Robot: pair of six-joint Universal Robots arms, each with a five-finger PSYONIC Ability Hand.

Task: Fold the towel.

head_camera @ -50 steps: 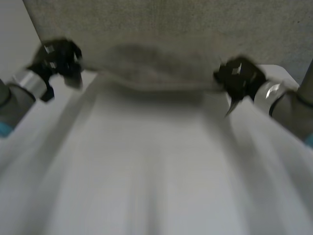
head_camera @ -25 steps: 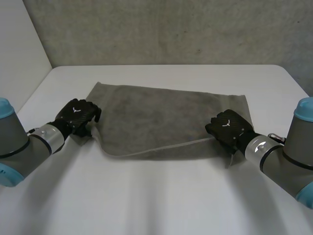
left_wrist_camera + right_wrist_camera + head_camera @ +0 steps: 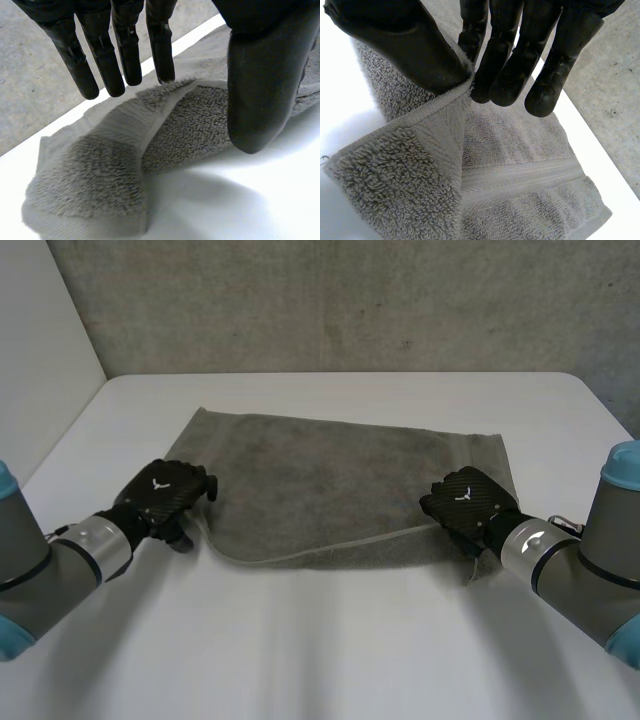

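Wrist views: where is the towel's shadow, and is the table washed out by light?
Left wrist view: a soft shadow lies on the table beside the folded corner of the towel. Right wrist view: the table glares white beside the towel. Head view: a thin shadow runs under the towel's near edge.

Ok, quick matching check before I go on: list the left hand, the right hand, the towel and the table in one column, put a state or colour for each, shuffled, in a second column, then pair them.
Column one:
1. left hand
2. right hand
3. towel
4. table

Column two:
A. white, with everything else resting on it
B. pinching the towel's near right corner between thumb and fingers
C. grey, lying spread out
D. fingers straight, thumb apart, holding nothing, over the towel's near left corner

Pairs: 1-D, 2-B, 3-C, 4-A.
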